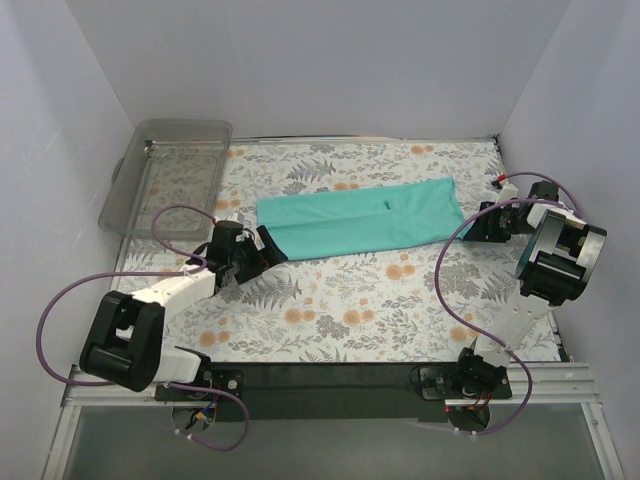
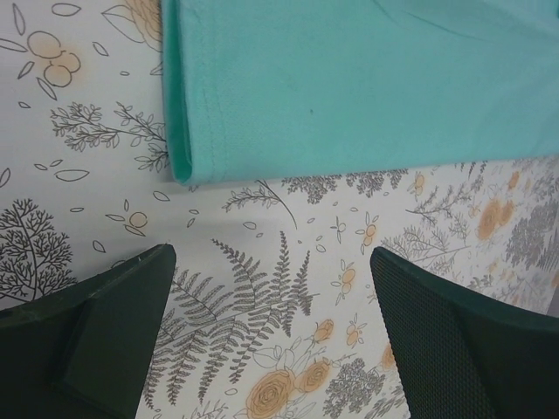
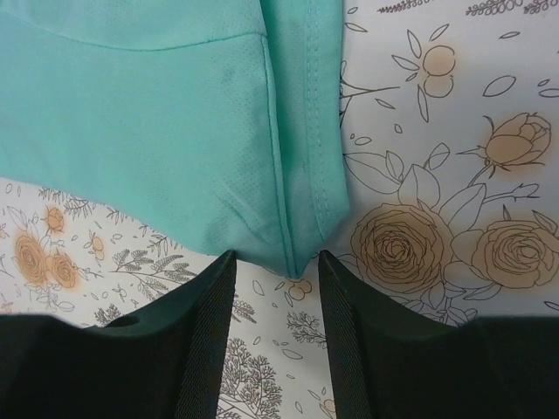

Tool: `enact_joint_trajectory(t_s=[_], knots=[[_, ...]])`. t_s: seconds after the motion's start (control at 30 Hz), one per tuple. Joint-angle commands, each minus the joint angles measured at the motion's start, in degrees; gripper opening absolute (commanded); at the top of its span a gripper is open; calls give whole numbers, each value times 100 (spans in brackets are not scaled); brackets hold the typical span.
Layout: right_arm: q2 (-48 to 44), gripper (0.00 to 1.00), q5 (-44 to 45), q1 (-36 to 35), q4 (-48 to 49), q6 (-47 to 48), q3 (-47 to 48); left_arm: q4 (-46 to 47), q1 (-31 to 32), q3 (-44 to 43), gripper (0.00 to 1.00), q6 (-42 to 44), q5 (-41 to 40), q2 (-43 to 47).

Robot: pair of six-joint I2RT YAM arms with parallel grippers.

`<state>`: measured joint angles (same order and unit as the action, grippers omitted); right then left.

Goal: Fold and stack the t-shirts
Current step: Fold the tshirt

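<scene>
t-shirt (image 1: 360,225): long folded strip across bench (image 1: 350,310), axis left-right | left gripper (image 2: 271,257): spread wide, empty, just short of left end | right gripper (image 3: 275,255): half-spread, right corner at its mouth, unpinched | each arm nearest its own end

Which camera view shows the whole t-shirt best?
The top external view: there the t-shirt shows entire, a long folded strip lying on the table. The left wrist view shows only one end's corner; the right wrist view shows only the other end, with its seams.
</scene>
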<state>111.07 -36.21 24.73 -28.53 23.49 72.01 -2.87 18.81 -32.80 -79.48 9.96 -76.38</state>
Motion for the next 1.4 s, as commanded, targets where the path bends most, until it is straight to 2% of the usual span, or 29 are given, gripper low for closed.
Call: enact_joint_trajectory(t_s=[0.0,0.17,0.33,0.43,0.5,0.53,0.6,0.63,0.67,0.7,0.83,0.9,1.07,1.27,1.37], knots=[[11,42,-150,23,120,-107,217,59,-79,-288,87,-357,-397,-210],[29,38,-167,23,155,-99,217,32,-149,-464,86,-594,-582,-606],[47,36,-176,23,155,-63,208,129,-193,-605,78,-683,-688,-930],[47,34,-167,23,155,-55,226,85,-202,-667,61,-691,-679,-1045],[47,34,-150,23,155,-37,243,33,-202,-640,55,-691,-688,-1063],[38,33,-141,23,155,-28,235,33,-211,-623,49,-691,-714,-1046],[29,33,-115,32,146,-19,243,33,-202,-544,45,-665,-784,-1011],[29,33,-115,32,146,-11,244,33,-202,-526,41,-622,-802,-1011],[12,32,-115,40,146,-2,244,33,-211,-491,27,-604,-820,-993],[3,31,-115,49,146,7,244,24,-211,-482,19,-577,-846,-984],[-24,23,-106,93,138,42,287,32,-228,-421,0,-507,-916,-914],[-41,20,-106,111,129,51,305,-11,-246,-403,0,-472,-925,-861],[-68,1,-97,137,85,165,340,-152,-255,-368,0,-384,-1117,-694],[-129,1,52,164,24,358,340,-284,-264,-210,0,-349,-1215,-431],[-138,2,70,172,-275,753,384,-319,-281,-166,0,-331,-1154,-361]])
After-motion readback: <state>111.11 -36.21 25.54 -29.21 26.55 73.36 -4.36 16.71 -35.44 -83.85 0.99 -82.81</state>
